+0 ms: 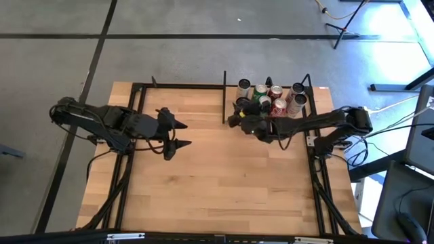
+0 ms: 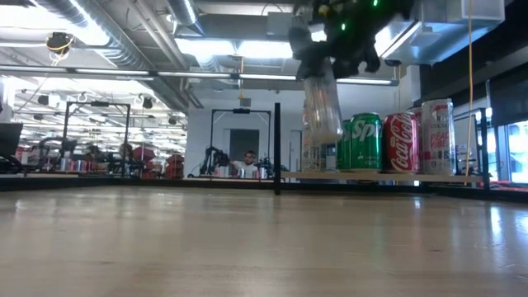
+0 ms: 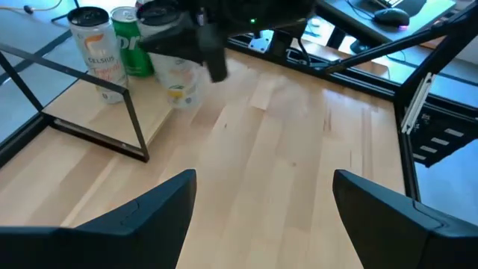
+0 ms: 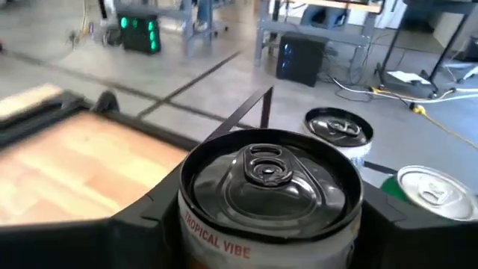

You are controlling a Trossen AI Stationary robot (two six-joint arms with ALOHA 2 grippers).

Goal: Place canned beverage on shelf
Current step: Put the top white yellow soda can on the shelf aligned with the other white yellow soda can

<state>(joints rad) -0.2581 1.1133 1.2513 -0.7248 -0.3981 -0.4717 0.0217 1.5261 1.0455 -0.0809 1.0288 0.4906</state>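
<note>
My right gripper is shut on a pale can with a black top and the words TROPICAL VIBE. It holds the can in the air at the near left corner of the shelf, a light-wood board in a black frame. Several cans stand upright on the shelf board: a green one, a red one and a white one. My left gripper is open and empty over the table's left half, its fingers pointing toward the shelf. My right gripper pinches the can's side wall just below its top rim between the two fingers, one on each side. It comes slanting from above and from the table's right. The can hangs below the gripper, about upright and clear of table and shelf.
The shelf's black posts and bars stand along its left and right sides. The cans fill the shelf's right and far part. Bare tabletop lies between the arms and toward the near edge. A person sits far behind the table.
</note>
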